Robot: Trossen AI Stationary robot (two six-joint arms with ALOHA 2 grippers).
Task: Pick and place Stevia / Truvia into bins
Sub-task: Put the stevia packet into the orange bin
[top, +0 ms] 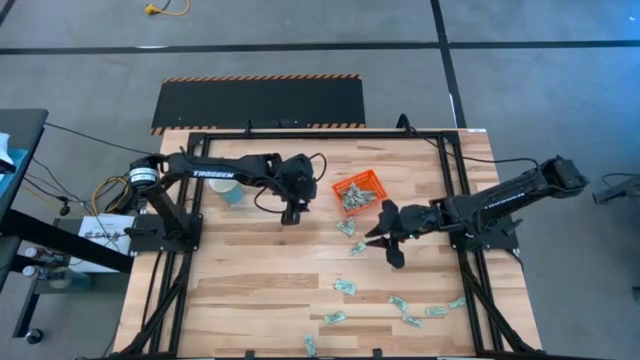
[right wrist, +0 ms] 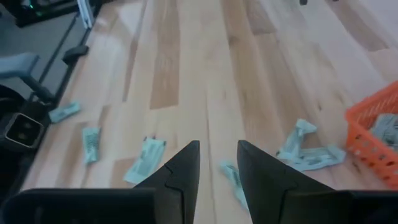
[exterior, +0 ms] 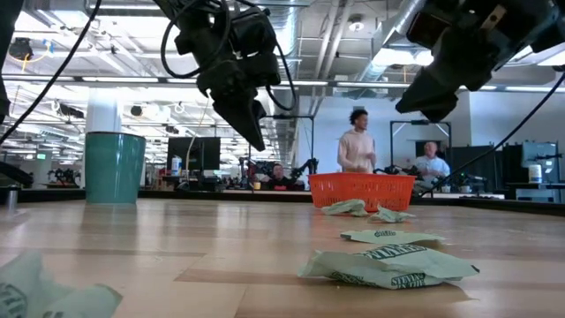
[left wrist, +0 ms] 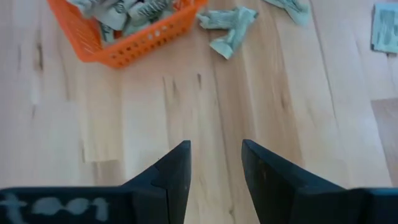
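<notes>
Orange tray sits mid-desk, already holding several packets; we reckon central spot suits both arms. More packets scattered on wood toward near edge, couple just beside tray.

Right pincer hovers above loose packets near tray, fingers slightly parted, grasping nothing, touching nothing.

Left pincer hangs beside tray, narrow gap, empty too. Cup stands behind it.
</notes>
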